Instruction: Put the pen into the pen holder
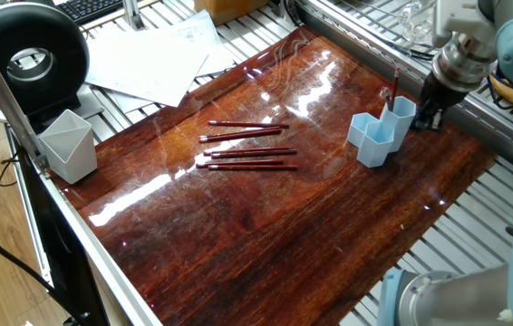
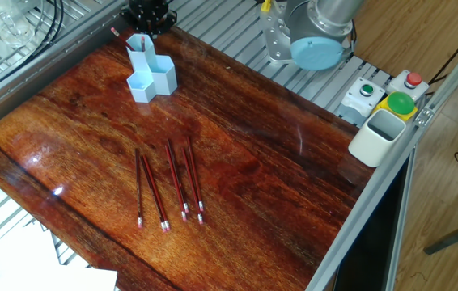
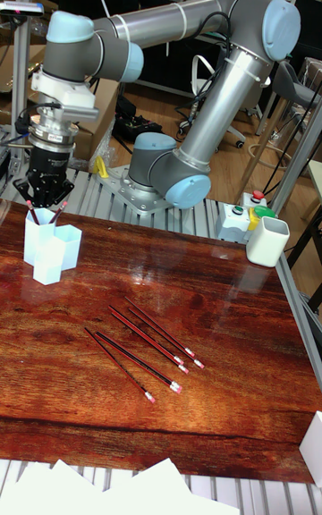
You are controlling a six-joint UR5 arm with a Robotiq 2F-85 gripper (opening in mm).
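Pens (image 1: 247, 158), at least five of them, lie loose mid-tabletop; two already stand in the holder (image 1: 382, 132) at the far edge, about two o'clock from them in one fixed view; my pincer (image 3: 46, 186) hovers just behind the holder, fingers apart, empty I judge; wide bare tabletop (image 1: 266, 226) between gives easy room.

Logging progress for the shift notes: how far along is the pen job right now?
Done: at least one pen already stands in the blue pen holder. In hand: nothing I can see; the claw hangs just behind the holder, and whether it is open is unclear. Left: at least five pens lie loose mid-table.
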